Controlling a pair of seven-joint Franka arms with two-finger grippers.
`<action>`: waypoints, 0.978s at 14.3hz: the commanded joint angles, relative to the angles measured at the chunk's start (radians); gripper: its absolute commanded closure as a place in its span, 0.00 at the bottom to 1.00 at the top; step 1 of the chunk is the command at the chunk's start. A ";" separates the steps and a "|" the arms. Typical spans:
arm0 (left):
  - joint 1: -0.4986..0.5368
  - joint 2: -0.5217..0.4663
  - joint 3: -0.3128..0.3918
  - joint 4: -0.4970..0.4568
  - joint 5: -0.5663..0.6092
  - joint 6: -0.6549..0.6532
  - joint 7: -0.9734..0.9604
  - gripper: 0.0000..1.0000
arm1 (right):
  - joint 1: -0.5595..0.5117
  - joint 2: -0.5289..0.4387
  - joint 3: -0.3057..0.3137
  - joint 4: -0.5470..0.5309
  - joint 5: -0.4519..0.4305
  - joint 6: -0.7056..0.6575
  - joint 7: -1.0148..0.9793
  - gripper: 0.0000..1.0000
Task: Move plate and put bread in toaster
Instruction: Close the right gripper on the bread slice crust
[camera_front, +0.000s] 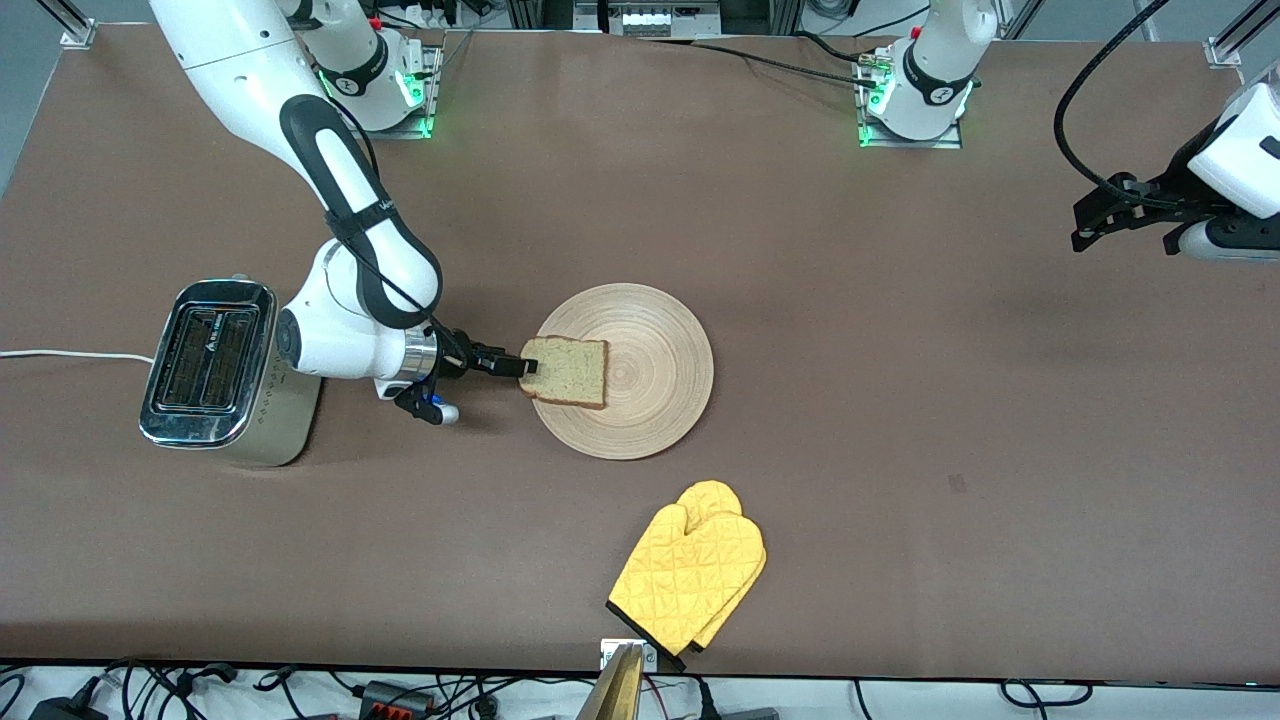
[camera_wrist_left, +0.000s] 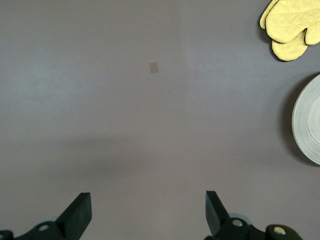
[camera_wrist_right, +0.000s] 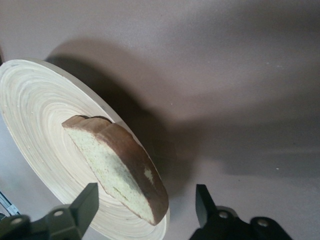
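Observation:
The light-wood plate (camera_front: 650, 340) lies in the middle of the table. The bread (camera_front: 565, 372) lies on it at the rim toward the right arm's end, one edge past the rim. My right gripper (camera_front: 527, 365) is low at that edge, open, one finger on each side of the slice with gaps. The right wrist view shows the bread (camera_wrist_right: 120, 160) between the open gripper (camera_wrist_right: 147, 195) over the plate (camera_wrist_right: 35, 110). The toaster (camera_front: 210, 365) stands toward the right arm's end, slots empty. My left gripper (camera_front: 1095, 225) waits open and empty over bare table (camera_wrist_left: 147, 199).
A yellow oven mitt (camera_front: 690, 575) lies nearer the front camera than the plate, close to the table's edge; it also shows in the left wrist view (camera_wrist_left: 290, 27). The toaster's white cord (camera_front: 70, 354) runs off the table's end. The plate's rim (camera_wrist_left: 310, 120) shows in the left wrist view.

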 joint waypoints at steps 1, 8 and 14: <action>0.011 0.012 -0.010 0.030 0.009 -0.018 0.015 0.00 | 0.003 0.005 0.000 0.003 0.025 0.024 0.000 0.15; 0.013 0.012 -0.010 0.030 0.009 -0.018 0.017 0.00 | 0.001 0.011 0.000 0.003 0.027 0.027 0.000 0.40; 0.013 0.012 -0.010 0.030 0.009 -0.018 0.017 0.00 | 0.003 0.011 0.000 0.003 0.068 0.030 0.000 0.49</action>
